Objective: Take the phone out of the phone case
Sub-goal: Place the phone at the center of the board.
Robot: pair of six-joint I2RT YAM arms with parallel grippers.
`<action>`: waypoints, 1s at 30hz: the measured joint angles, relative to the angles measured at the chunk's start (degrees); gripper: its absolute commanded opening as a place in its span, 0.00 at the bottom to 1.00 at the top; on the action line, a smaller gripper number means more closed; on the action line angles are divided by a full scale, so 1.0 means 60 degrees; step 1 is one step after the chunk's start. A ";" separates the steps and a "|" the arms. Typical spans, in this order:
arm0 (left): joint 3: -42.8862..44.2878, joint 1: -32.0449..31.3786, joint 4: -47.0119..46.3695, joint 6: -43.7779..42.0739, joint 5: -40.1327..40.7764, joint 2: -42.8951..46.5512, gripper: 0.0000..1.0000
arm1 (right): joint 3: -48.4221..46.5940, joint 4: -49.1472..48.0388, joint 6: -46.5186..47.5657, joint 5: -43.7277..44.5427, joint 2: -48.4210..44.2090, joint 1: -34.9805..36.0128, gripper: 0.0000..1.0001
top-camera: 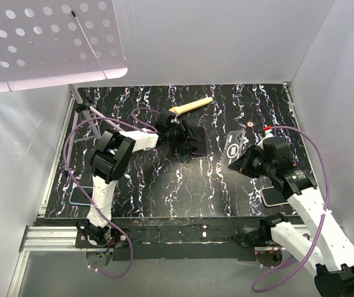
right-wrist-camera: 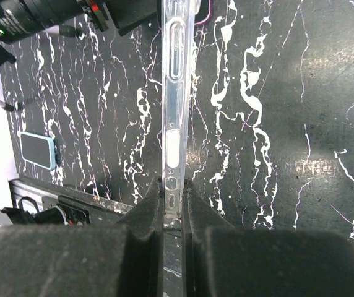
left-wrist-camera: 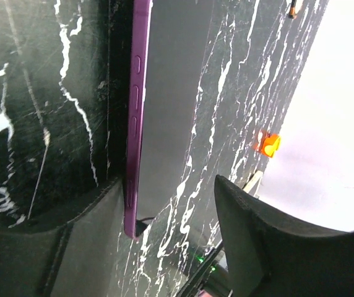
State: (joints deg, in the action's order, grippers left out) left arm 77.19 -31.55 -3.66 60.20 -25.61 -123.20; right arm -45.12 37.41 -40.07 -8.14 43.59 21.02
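From above, the purple phone point(top-camera: 192, 141) is sitting bare on the table point(top-camera: 214, 185), the clear case point(top-camera: 234, 148) just right of it. Left wrist: the left hand point(left-wrist-camera: 164, 195) is gaping, one pad touching the phone's buttoned edge. Right wrist: the right hand point(right-wrist-camera: 174, 201) is pinching the case edge-on.

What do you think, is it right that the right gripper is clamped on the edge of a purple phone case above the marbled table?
No. The phone case clamped in the right gripper is clear, not purple; the right wrist view shows it see-through. The rest holds: it is gripped by its edge, above the marbled table.
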 measured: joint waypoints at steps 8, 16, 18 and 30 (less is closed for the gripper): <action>-0.0331 0.0186 0.1603 -0.1253 0.1104 0.1198 0.82 | 0.1038 -0.1322 0.0193 -0.1603 0.1322 0.0011 0.01; -0.1923 0.0277 0.2980 -0.2911 0.1916 0.4415 0.82 | 0.2696 -0.4703 -0.0437 -0.3344 0.3304 0.0255 0.01; -0.2463 0.0277 0.3126 -0.3209 0.1960 0.5526 0.82 | 0.2903 -0.5421 -0.0601 -0.3559 0.3570 0.0288 0.01; -0.3679 0.0273 0.3501 -0.3901 0.2124 0.8120 0.82 | 0.3756 -0.8204 -0.1381 -0.4535 0.5020 0.0623 0.39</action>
State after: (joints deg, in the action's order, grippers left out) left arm 55.11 -29.91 17.34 36.80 -12.86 -74.48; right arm -22.59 -11.81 -48.36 -35.35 73.71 24.75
